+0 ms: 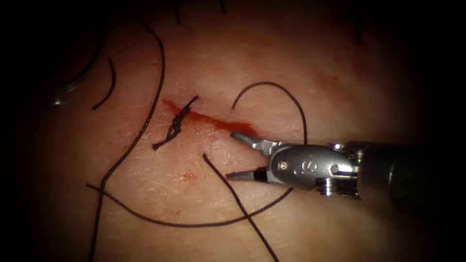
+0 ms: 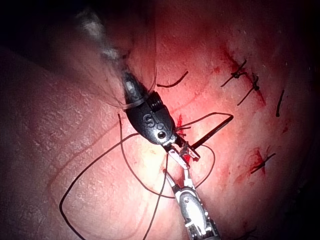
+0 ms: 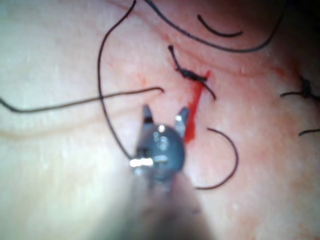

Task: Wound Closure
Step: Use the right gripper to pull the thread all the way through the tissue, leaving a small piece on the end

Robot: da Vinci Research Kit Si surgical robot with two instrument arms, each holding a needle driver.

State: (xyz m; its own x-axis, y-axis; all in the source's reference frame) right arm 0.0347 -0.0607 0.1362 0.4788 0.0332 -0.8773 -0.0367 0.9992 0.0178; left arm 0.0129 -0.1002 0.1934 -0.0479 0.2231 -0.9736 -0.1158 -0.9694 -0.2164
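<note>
The right tool (image 1: 234,156) reaches in from the right with its jaws spread apart and nothing between them, its upper tip resting at the right end of the cut (image 1: 213,122) where red fluid (image 1: 240,128) pools. On the cut's left stretch sits a tied knot (image 1: 175,125) with short tails. Loose thread (image 1: 145,121) curls over the tissue (image 1: 272,63) on both sides of the cut. At the far left edge, a curved needle (image 1: 73,85) is above the tissue, well apart from the right tool, held by the left gripper
</note>
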